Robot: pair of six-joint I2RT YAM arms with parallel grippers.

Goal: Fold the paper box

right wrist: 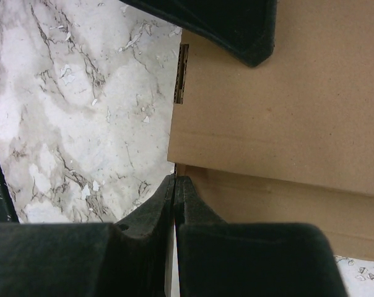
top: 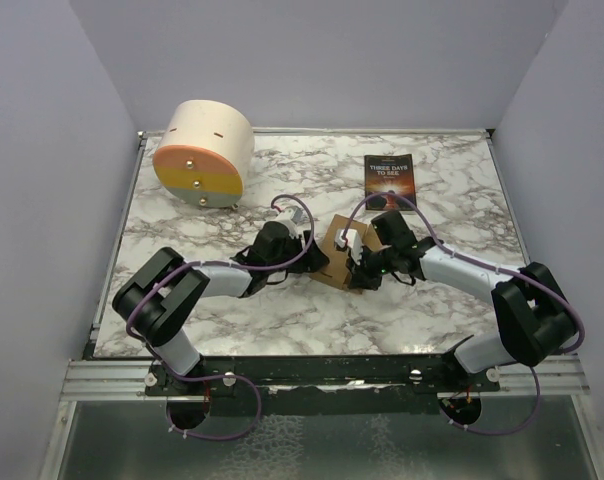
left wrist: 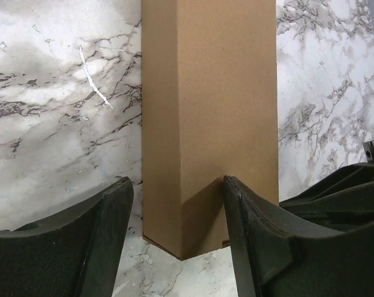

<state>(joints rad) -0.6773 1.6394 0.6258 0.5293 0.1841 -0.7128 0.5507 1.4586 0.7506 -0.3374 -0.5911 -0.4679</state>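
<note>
Left gripper [left wrist: 178, 182], at the paper box's [top: 332, 272] 9 o'clock, straddles its end, jaws partly apart; grip unclear. Right gripper [right wrist: 174, 180], at 6 o'clock, is closed tight, tips against its edge.

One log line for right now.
paper box: partly folded | left pincer: open around box corner | right pincer: shut, tips at box edge

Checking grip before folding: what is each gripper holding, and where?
Nothing clearly: open left gripper straddles the box end; shut right gripper sits at its edge.
</note>
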